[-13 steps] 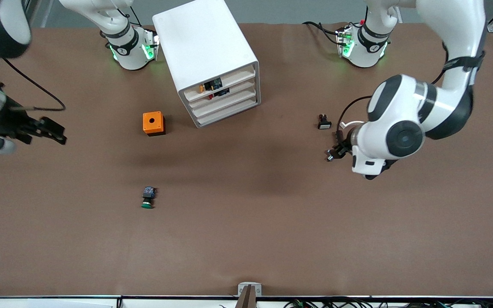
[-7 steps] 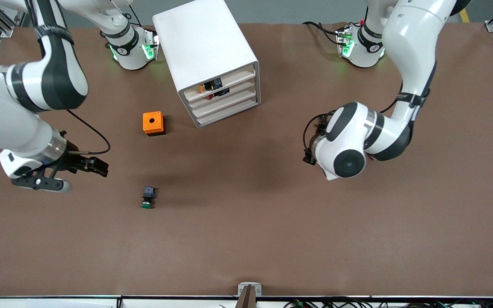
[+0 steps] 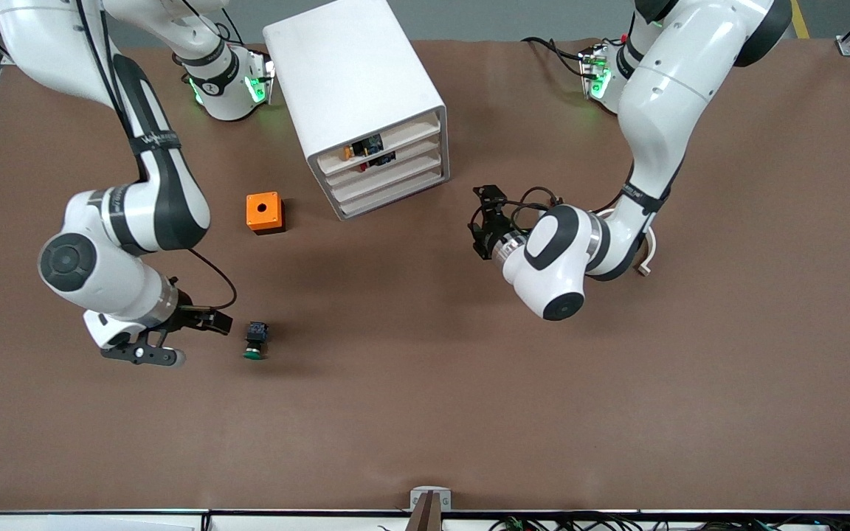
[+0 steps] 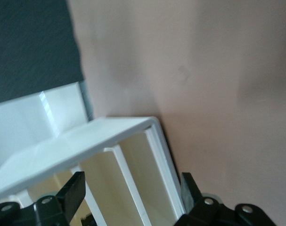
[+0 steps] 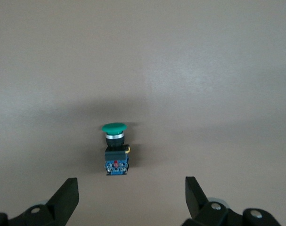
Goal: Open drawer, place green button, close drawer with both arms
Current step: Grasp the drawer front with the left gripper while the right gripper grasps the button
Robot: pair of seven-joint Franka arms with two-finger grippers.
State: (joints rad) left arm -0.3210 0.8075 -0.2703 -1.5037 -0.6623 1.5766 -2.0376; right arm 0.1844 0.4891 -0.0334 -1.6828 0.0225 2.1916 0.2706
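The button point(image 3: 255, 341), green cap on a black-and-blue body, lies on its side on the brown table, nearer the front camera than the orange cube. My right gripper point(image 3: 215, 322) is open just beside it, toward the right arm's end. In the right wrist view the button point(image 5: 115, 149) lies a little ahead of the open right gripper point(image 5: 131, 188), apart from both fingers. The white cabinet point(image 3: 358, 96) stands between the arm bases. Its third drawer point(image 3: 394, 181) is shut. My left gripper point(image 3: 479, 221) is open and empty beside the cabinet's front. In the left wrist view the cabinet's front point(image 4: 110, 136) fills the space ahead of the open left gripper point(image 4: 132, 190).
An orange cube with a hole point(image 3: 265, 212) sits beside the cabinet, toward the right arm's end. The cabinet's top tier holds small parts point(image 3: 364, 147). The black switch is hidden under the left arm.
The right arm swung in and its gripper came down beside the button. The left arm swung toward the cabinet and its gripper now faces the drawer fronts. The button has not moved.
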